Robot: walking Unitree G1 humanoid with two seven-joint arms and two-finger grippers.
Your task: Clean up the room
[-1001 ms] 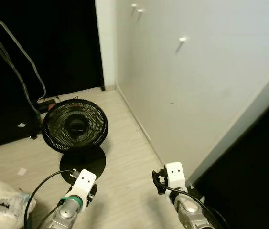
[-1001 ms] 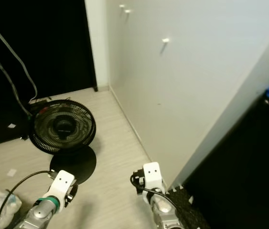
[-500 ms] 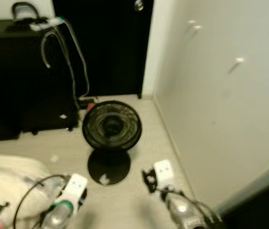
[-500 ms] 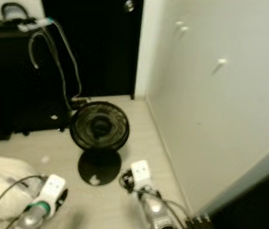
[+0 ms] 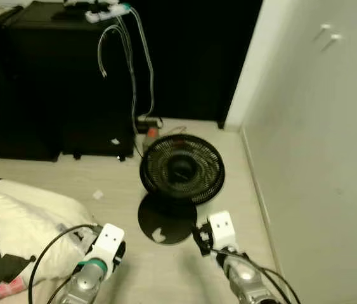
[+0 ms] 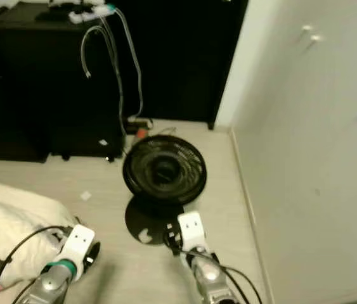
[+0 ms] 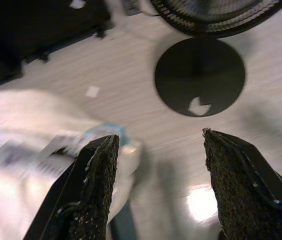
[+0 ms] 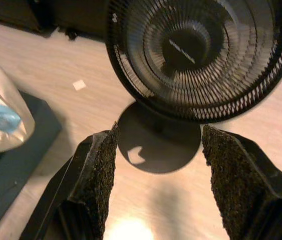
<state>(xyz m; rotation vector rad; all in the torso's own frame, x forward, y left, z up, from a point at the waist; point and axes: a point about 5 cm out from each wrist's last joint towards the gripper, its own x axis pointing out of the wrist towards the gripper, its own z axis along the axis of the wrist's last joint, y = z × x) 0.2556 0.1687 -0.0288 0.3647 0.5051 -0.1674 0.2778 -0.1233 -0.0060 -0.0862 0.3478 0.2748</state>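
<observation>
- Pale wood floor [image 5: 51,177] ahead of me, black fan [image 5: 181,170] standing on its round base near the white wall [image 5: 318,158].
- Left of the fan, white bedding [image 5: 19,221] lies on a dark surface.
- Behind the fan I see a black cabinet [image 5: 51,82] with dangling cables [image 5: 130,69].
- Left gripper [image 7: 156,185] and right gripper [image 8: 158,185] both hover spread open, empty, just short of the fan's base.

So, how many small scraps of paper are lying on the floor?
2. One scrap lies on the bare floor between the bedding and the fan. The other scrap lies on the fan's round base. More may be hidden.
</observation>
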